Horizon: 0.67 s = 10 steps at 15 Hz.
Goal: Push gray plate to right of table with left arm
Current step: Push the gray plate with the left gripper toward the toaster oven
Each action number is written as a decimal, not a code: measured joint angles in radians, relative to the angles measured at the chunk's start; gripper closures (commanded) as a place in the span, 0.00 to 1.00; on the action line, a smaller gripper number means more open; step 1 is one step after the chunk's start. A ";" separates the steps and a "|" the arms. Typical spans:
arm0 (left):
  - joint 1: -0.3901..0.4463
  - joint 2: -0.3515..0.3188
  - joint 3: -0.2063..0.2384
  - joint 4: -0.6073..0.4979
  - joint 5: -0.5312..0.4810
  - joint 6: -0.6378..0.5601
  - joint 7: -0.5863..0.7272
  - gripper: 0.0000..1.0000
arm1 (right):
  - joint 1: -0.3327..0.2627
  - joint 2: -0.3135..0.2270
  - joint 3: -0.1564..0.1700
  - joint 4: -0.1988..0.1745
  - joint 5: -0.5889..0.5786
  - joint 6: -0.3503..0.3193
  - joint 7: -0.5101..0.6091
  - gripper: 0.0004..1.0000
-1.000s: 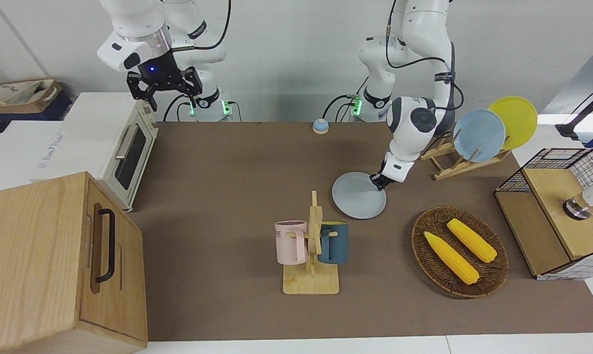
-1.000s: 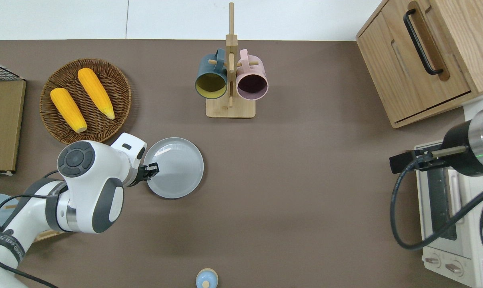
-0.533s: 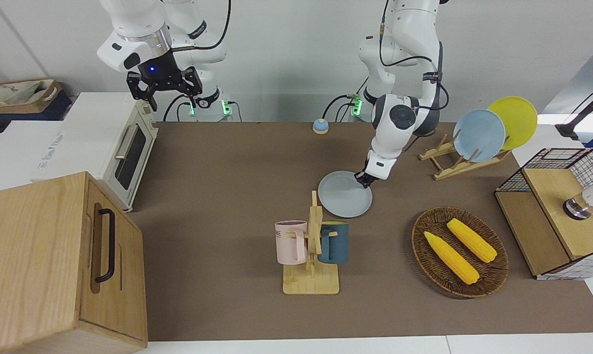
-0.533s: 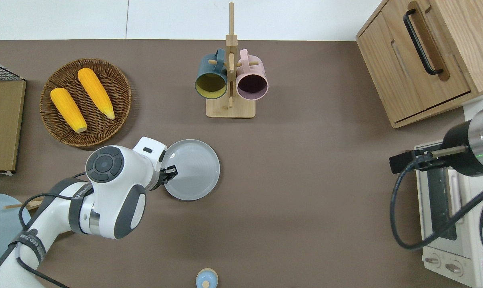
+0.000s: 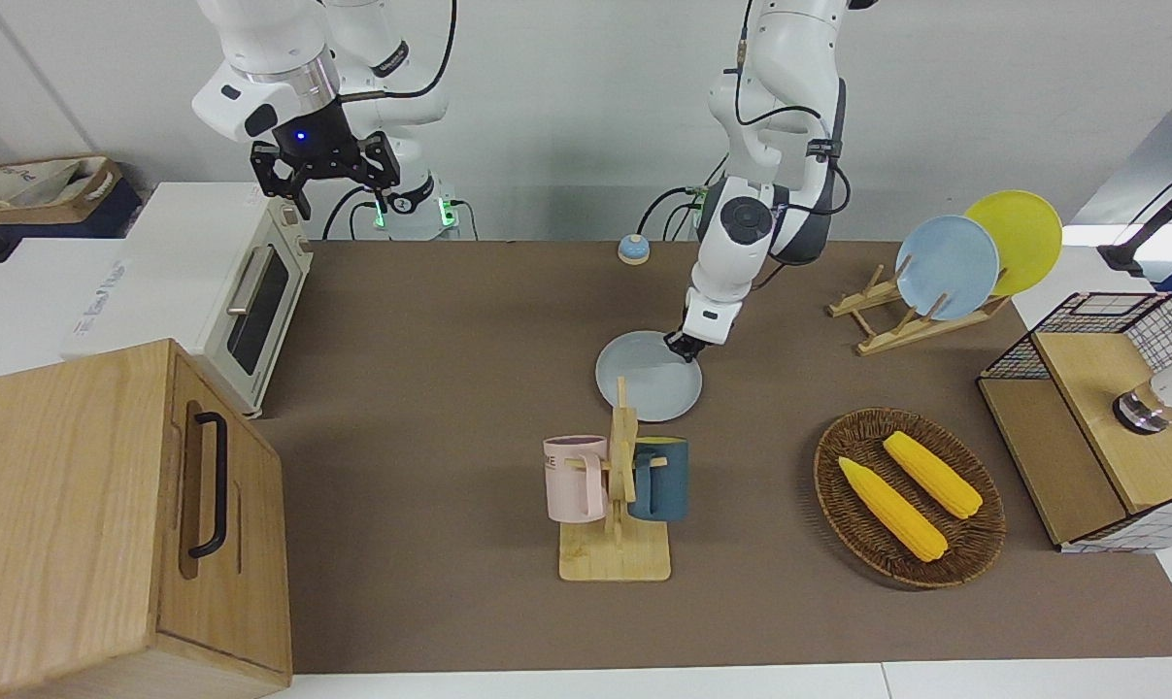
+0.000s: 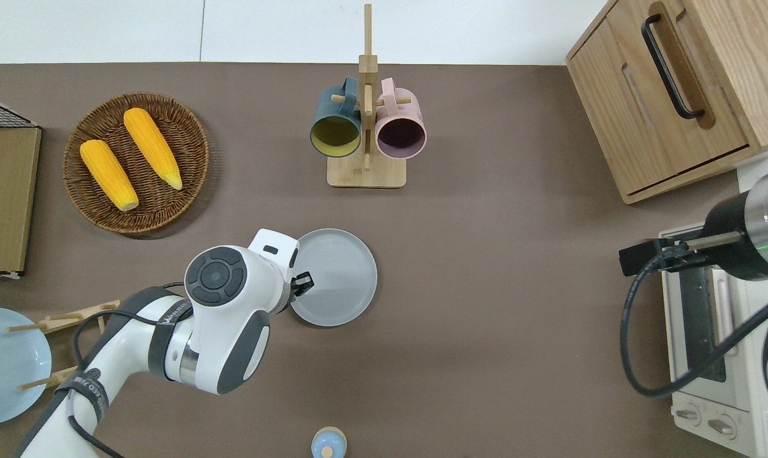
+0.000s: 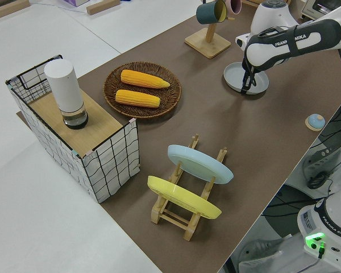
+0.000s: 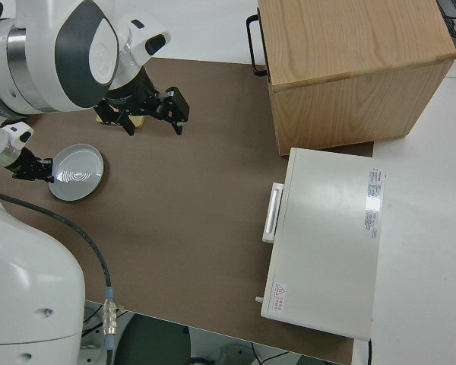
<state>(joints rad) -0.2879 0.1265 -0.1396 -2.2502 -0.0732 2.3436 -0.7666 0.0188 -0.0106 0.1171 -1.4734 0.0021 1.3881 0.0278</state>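
Note:
The gray plate (image 5: 644,381) lies flat on the brown table (image 5: 430,340), a little nearer to the robots than the mug rack. It also shows in the overhead view (image 6: 339,277), the left side view (image 7: 256,77) and the right side view (image 8: 77,173). My left gripper (image 5: 686,348) is down at the plate's rim on the side toward the left arm's end of the table, touching it (image 6: 304,284). My right gripper (image 5: 338,194) is open, empty and parked.
A wooden mug rack (image 6: 366,172) holds a dark blue and a pink mug. A wicker basket (image 6: 199,152) holds two corn cobs. A rack with a sky-blue plate (image 5: 947,267) and a yellow plate, a toaster oven (image 5: 246,301), a wooden cabinet (image 5: 110,524) and a small bell (image 6: 328,442) are also here.
My left gripper has slid the gray plate along the table toward the right arm's end, nearly in line with the mug rack. The right arm has not moved.

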 measured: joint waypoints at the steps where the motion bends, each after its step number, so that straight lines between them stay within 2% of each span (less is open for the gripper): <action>1: -0.017 0.000 0.000 0.000 0.000 0.000 -0.026 1.00 | 0.000 0.000 0.000 0.000 0.000 0.000 0.000 0.02; 10: -0.177 0.009 0.000 0.002 0.005 0.039 -0.280 1.00 | 0.000 0.000 0.000 0.000 0.000 0.000 0.000 0.02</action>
<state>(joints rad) -0.4652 0.1355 -0.1399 -2.2483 -0.0685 2.3828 -1.0469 0.0188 -0.0106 0.1171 -1.4734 0.0021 1.3881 0.0278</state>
